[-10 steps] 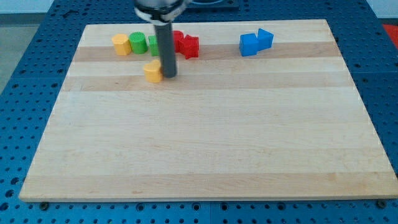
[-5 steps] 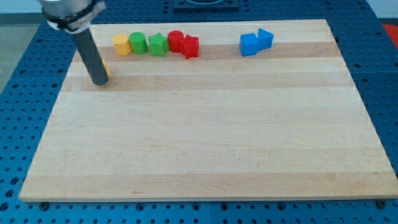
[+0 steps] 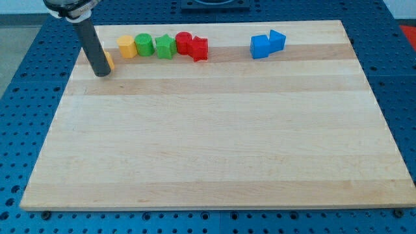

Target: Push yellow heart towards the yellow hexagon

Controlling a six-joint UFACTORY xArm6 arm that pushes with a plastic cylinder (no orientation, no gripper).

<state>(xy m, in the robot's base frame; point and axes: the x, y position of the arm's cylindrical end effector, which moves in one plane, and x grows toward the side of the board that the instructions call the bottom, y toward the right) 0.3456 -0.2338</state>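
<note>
The yellow heart (image 3: 109, 62) lies near the board's top left and is mostly hidden behind my rod; only a sliver shows on the rod's right. My tip (image 3: 102, 73) touches the table just left of and below that sliver. The yellow hexagon (image 3: 126, 47) stands a short way up and to the right of the heart, at the left end of the row of blocks.
Right of the hexagon stand a green cylinder (image 3: 143, 45), a green star (image 3: 165, 47), a red cylinder (image 3: 184, 42) and a red star (image 3: 199, 49). Two blue blocks (image 3: 267, 44) sit at the top right. The wooden board's left edge (image 3: 68, 91) is close to my tip.
My rod swept left from the middle of the row to the board's left side, carrying the yellow heart, then shifted slightly up towards the hexagon. The other blocks stayed put.
</note>
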